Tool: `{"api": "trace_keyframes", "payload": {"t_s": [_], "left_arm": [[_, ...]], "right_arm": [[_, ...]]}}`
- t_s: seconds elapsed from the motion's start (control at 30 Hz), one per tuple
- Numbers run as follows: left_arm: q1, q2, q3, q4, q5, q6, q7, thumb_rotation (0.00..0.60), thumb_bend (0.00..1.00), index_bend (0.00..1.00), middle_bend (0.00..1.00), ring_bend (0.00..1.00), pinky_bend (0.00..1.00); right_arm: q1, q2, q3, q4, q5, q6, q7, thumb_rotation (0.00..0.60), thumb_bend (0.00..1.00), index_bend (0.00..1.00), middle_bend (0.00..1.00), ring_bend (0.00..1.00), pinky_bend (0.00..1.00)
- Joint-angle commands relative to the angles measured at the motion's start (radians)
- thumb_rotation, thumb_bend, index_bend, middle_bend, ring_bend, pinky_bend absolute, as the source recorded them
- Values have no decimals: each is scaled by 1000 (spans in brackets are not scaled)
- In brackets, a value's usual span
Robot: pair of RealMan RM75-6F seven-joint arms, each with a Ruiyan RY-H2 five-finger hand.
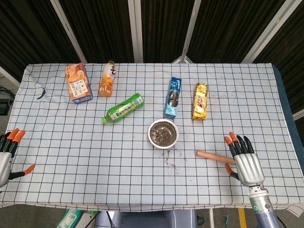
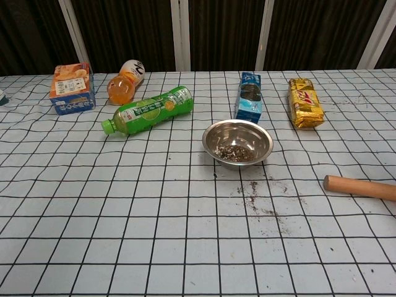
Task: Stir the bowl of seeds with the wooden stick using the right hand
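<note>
- The robot's left hand [image 1: 7,151] sits at the far left edge of the worktop [image 1: 85,161], which wears a white cloth with a black grid; its orange-tipped fingers are spread and hold nothing.
- An orange carton box [image 1: 79,83] stands near the far left corner, with an orange drink bottle [image 1: 107,79] lying just beside it.
- A green plastic bottle [image 1: 123,108] lies on its side, cap pointing to the near left.
- The round steel bowl of dark seeds [image 1: 163,133] rests near the middle; a few spilled seeds [image 2: 253,192] dot the cloth just in front of it.
- A blue biscuit packet [image 1: 173,98] lies behind the bowl, and a gold foil packet [image 1: 200,101] beside that.
- The wooden stick [image 1: 213,156] lies flat to the right of the bowl, apart from it.
- The right hand [image 1: 245,161] is over the stick's right end, fingers extended and apart; I cannot tell whether it touches the stick.
</note>
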Motion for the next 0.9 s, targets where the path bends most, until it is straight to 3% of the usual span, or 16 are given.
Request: {"api": "trace_keyframes", "payload": {"t_s": [0.03, 0.23, 0.63, 0.9], "left_arm": [[0, -1, 0, 2, 2, 2, -1, 600, 24, 0, 0, 0, 0], [-2, -1, -2, 2, -1, -2, -5, 600, 24, 0, 0, 0, 0], [-7, 5, -4, -4, -10, -17, -24, 600, 24, 0, 0, 0, 0], [-7, 6, -2, -7, -12, -21, -22, 600, 24, 0, 0, 0, 0]], "right_arm": [[-1, -7, 1, 2, -11, 7, 6, 600, 346, 19, 37, 0, 0], [10, -42, 14, 26, -36, 16, 16, 600, 345, 169, 191, 50, 0], [59, -144, 71, -2, 63, -62, -85, 600, 345, 272, 294, 105, 0], [92, -242, 99, 58, 171, -118, -164, 600, 345, 318, 348, 150, 0]]}}
